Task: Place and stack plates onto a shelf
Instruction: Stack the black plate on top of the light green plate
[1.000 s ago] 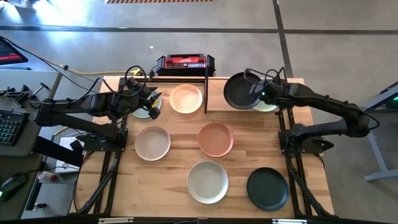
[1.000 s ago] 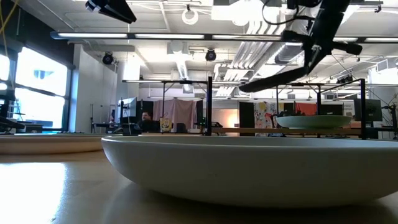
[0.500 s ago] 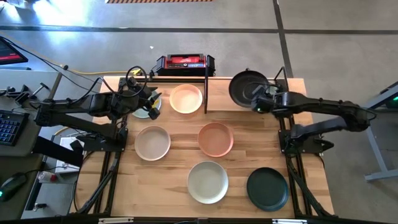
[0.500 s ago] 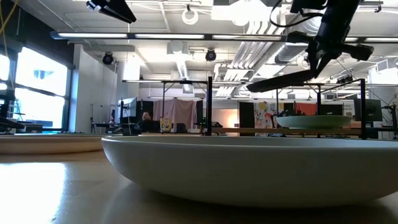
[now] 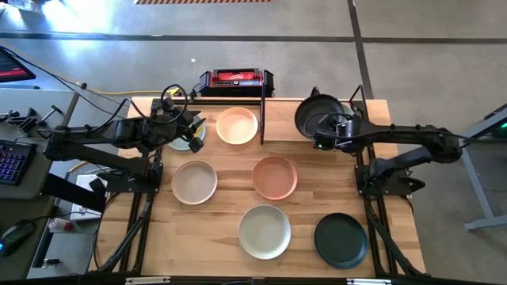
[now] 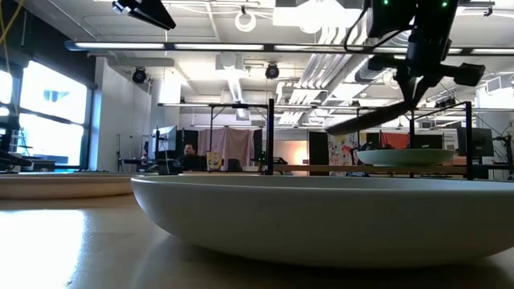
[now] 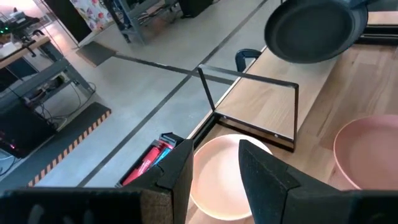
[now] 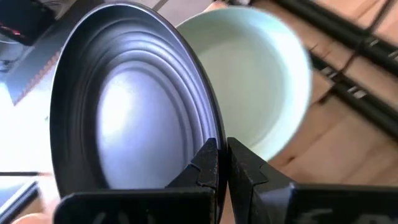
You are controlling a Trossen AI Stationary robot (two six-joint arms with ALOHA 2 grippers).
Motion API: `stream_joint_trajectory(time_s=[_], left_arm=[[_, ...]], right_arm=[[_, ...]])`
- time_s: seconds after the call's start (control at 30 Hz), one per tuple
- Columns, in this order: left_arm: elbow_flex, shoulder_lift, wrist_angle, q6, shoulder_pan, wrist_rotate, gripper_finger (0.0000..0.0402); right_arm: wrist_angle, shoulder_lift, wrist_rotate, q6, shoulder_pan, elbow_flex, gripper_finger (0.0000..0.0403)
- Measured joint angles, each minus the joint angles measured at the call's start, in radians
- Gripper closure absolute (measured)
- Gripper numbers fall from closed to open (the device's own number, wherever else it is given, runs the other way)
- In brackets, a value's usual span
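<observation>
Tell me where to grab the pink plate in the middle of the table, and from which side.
Grip the pink plate by its raised rim, one finger inside and one outside, coming down from above. It lies flat and shallow, so only the rim offers an edge. The right-hand edge looks easiest, nearest the right gripper, which now holds a black plate.

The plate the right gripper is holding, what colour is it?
Black plate, pinched by the right gripper; clearest in the right wrist view.

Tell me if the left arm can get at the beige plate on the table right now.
Probably yes. The left gripper hangs empty at the shelf's left end, the beige plate lies bare just in front of it, and nothing stands between them.
</observation>
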Motion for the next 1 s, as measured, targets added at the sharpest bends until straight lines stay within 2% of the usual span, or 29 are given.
stream_joint_trajectory(time_s=[0.33, 0.67, 1.0], left_arm=[[0.0, 0.0, 0.0, -0.001, 0.0, 0.0, 0.0282], [0.0, 0.0, 0.0, -0.001, 0.0, 0.0, 0.0282], [0.0, 0.0, 0.0, -0.001, 0.0, 0.0, 0.0282]], right_arm=[[-0.055, 0.0, 0.055, 0.008, -0.058, 0.0, 0.0403], [-0.118, 0.003, 0.058, -0.02, -0.096, 0.001, 0.0403], [-0.124, 0.091, 0.033, 0.004, -0.115, 0.001, 0.0403]])
